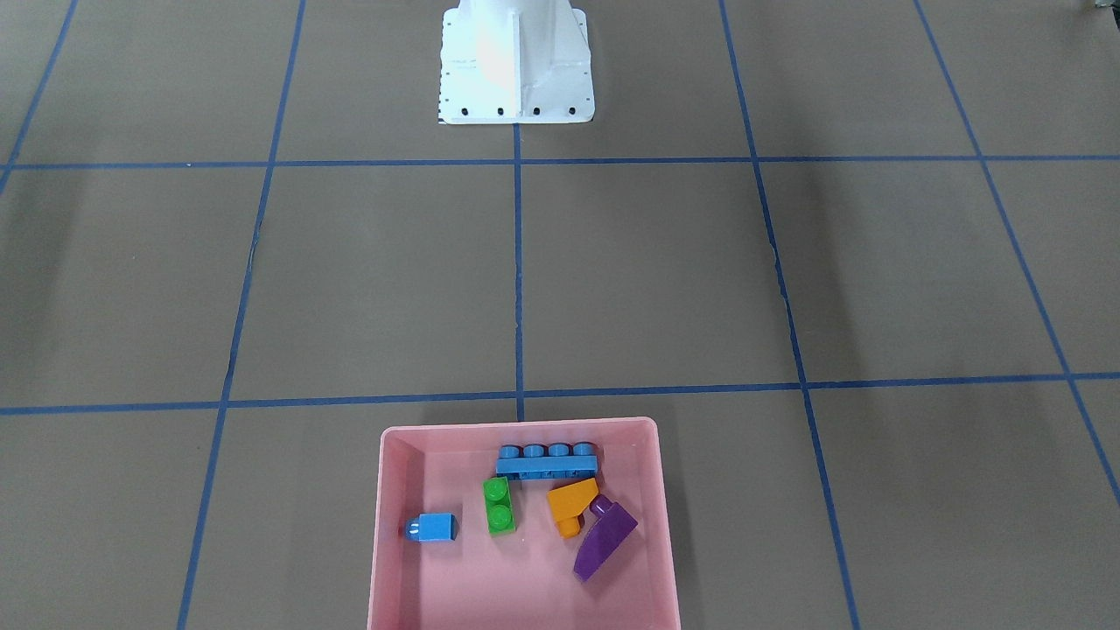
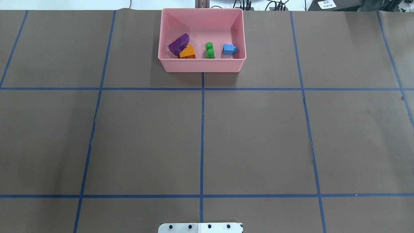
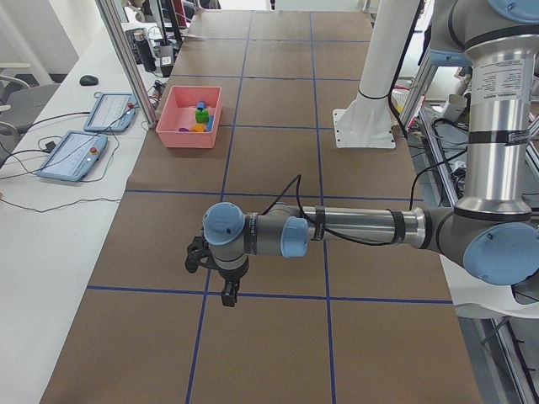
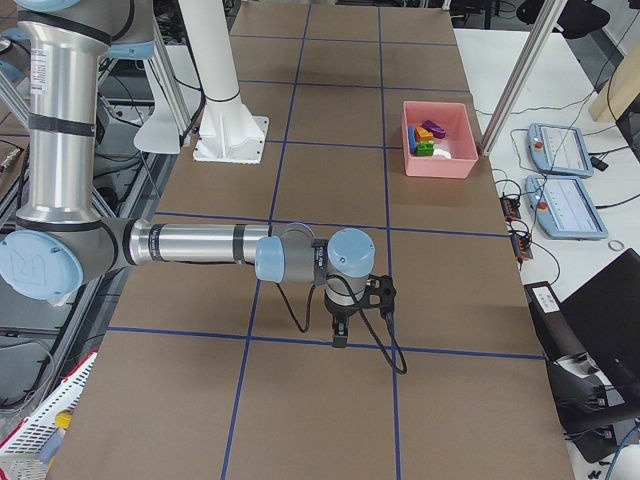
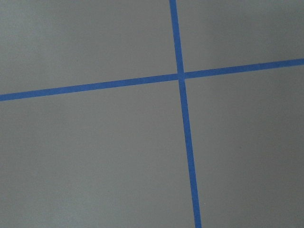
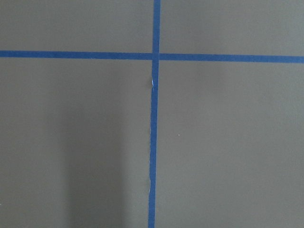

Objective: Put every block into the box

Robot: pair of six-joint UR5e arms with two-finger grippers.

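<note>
Five glossy, studded plastic blocks [image 2: 210, 50] lay inside the box [image 1: 525, 426], a shallow pink plastic tray with rounded corners. It sat on the matte brown desk [image 1: 647, 280], which was gridded with blue tape [image 1: 518, 280].

In the front-facing view the blocks sat as follows:
- The long blue four-stud brick [image 1: 548, 461] was at 12 o'clock, by the wall.
- The tiny blue one-stud [image 1: 433, 527] lay on its side at 9.
- The green two-stud [image 1: 499, 507] was near the centre.
- The orange sloped one [image 1: 570, 506] was at 2.
- The purple sloped wedge [image 1: 605, 541] was at 4, touching the orange one.

The left gripper [image 3: 227, 290] and right gripper [image 4: 340, 335] hung over bare desk, well apart from the box. Whether their fingers were apart or together could not be told. A white label [image 2: 326, 4] beyond the desk's far edge was too small to read.
</note>
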